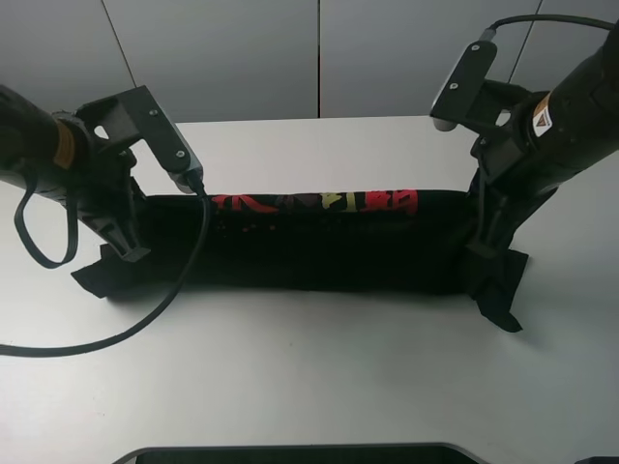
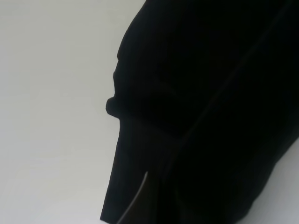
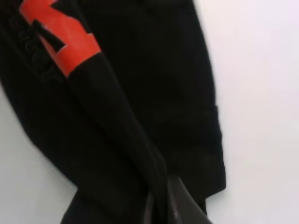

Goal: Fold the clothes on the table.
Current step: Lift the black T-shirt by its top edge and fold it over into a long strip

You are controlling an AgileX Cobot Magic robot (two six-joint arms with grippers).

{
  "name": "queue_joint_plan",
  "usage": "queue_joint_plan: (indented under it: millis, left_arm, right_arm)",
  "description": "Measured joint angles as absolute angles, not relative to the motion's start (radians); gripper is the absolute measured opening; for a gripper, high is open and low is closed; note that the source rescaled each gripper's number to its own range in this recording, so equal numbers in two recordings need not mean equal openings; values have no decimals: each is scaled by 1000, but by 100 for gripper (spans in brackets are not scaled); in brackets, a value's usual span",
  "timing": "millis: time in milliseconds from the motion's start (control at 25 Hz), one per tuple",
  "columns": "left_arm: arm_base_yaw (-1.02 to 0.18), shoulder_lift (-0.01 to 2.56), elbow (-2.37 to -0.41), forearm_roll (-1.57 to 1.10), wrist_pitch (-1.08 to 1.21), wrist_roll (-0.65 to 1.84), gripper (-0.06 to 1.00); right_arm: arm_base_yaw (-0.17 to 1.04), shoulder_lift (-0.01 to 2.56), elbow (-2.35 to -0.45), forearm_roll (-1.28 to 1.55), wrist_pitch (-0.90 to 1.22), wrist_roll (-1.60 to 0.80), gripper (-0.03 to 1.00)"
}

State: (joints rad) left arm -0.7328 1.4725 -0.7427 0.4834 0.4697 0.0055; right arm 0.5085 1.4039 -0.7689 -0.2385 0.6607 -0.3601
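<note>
clothes [image 1: 309,253] stretch between left pincer [image 1: 131,253] and right pincer [image 1: 481,256], both clamping their ends.

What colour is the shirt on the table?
The shirt is black with red and yellow print, clearest in the exterior high view.

Our two arms slope down from either side, wrists bent. Left gripper [image 1: 124,249] and right gripper [image 1: 481,253] point downward, each pinching one end of the shirt [image 1: 319,246].
</note>
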Motion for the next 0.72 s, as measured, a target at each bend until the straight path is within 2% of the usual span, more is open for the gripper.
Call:
queue_joint_plan:
  millis: [120, 320, 480, 720]
  left_arm:
    - [-733, 1528, -743, 521, 430, -27, 0]
    - [-724, 1607, -743, 703, 339, -239, 0]
    - [-664, 1662, -743, 847, 258, -420, 0]
    - [-578, 1690, -743, 879, 99, -491, 0]
  right_arm:
    - [508, 1453, -769, -266, 634, -340, 0]
    - [508, 1568, -765, -379, 555, -216, 0]
    - [508, 1646, -765, -540, 507, -14, 0]
    - [508, 1687, -765, -744, 452, 241, 0]
